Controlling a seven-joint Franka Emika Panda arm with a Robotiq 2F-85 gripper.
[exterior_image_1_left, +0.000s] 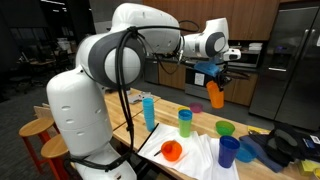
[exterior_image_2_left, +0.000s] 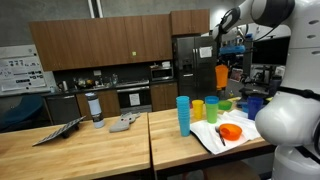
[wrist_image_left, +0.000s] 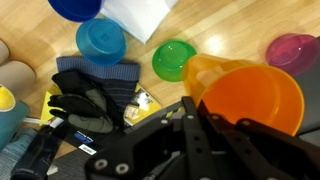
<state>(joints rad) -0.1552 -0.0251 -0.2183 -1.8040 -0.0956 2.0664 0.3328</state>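
Right now the tool (exterior_image_1_left: 214, 78) is clamped on the upper edge of the orange cup (exterior_image_1_left: 217, 95), and the cup hangs in the air past the far end of the wooden surface (exterior_image_1_left: 168, 105), touching nothing else. In the wrist view the orange cup (wrist_image_left: 255, 95) shows me its open mouth just beyond the tool, so I judge the pinch is across the wall at the rim, though I cannot make out both fingers clearly. Beneath it in that view lie a green bowl (wrist_image_left: 175, 60), a blue cup (wrist_image_left: 100, 40), a purple bowl (wrist_image_left: 292, 50) and a pair of dark gloves (wrist_image_left: 95, 90), all well apart from the cup. An exterior view also shows a tall blue cup (exterior_image_1_left: 149, 110), a green cup (exterior_image_1_left: 185, 122) and an orange bowl (exterior_image_1_left: 172, 151) resting on a white cloth (exterior_image_1_left: 205, 158). I take the cup for thin plastic: very light, smooth and a little slippery, with a wall that would flex under a hard squeeze but not break. The rim is its stiffest part, so that is where I would hold it, firmly but without crushing, and I would expect a one-sided grip to let it tilt
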